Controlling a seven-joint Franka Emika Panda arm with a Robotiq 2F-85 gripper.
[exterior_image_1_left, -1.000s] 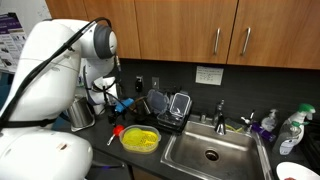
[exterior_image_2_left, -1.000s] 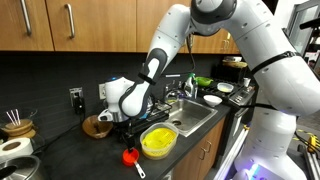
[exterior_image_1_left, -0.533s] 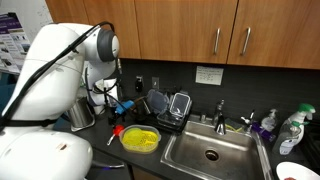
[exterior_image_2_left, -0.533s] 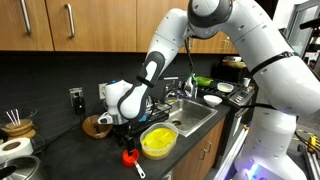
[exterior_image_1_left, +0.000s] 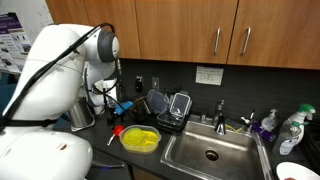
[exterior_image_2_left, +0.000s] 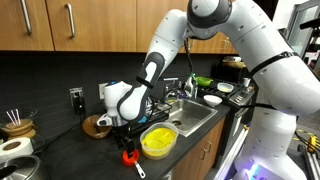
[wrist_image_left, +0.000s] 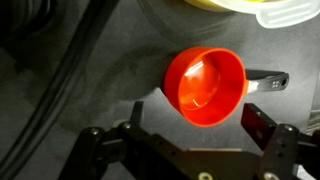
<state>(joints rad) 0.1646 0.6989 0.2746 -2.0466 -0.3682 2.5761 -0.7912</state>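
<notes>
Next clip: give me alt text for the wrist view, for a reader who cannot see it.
A round red plastic scoop with a dark handle lies on a dark countertop, framed between the black fingers of the robot's open hand. The rim of a yellow bowl shows at the top edge.

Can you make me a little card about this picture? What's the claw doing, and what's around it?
claw: open, holding nothing
under the claw: red measuring cup with a dark handle, looks empty
cup sits on: dark counter
next to the cup: yellow bowl
farther along: metal sink
</notes>
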